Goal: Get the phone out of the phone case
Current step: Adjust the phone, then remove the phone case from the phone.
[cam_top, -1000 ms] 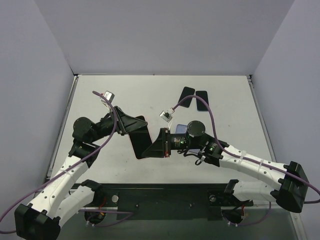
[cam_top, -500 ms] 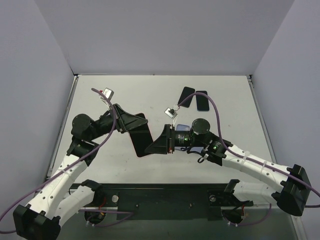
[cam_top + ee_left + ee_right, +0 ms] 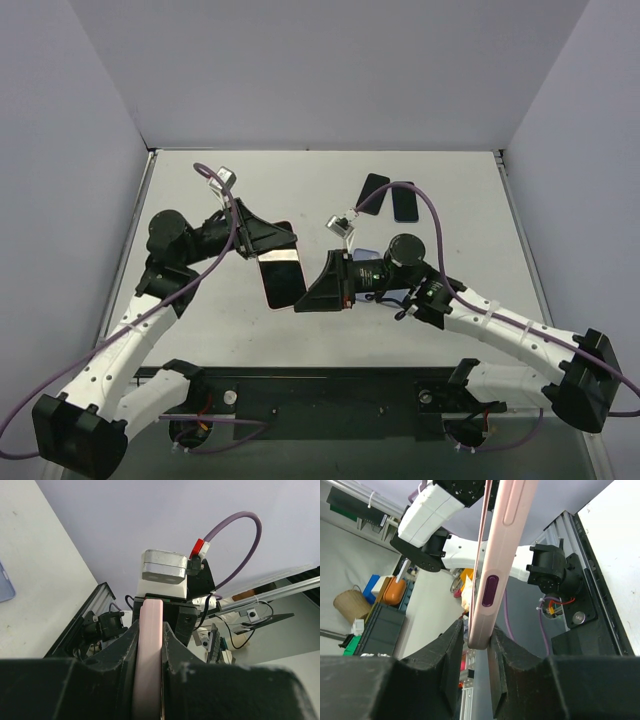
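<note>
While in both grippers, pink phone case

The left arm is folded at a raised elbow with its left end effector pointed right. The right arm is stretched low and long, its right end effector pointed left, so the two are brought together mid-surface. The left fingers are clamped tight and the right ones are closing on the pink phone case, far end by the left, near end by the right.

Pale lavender walls enclose a white table.
</note>
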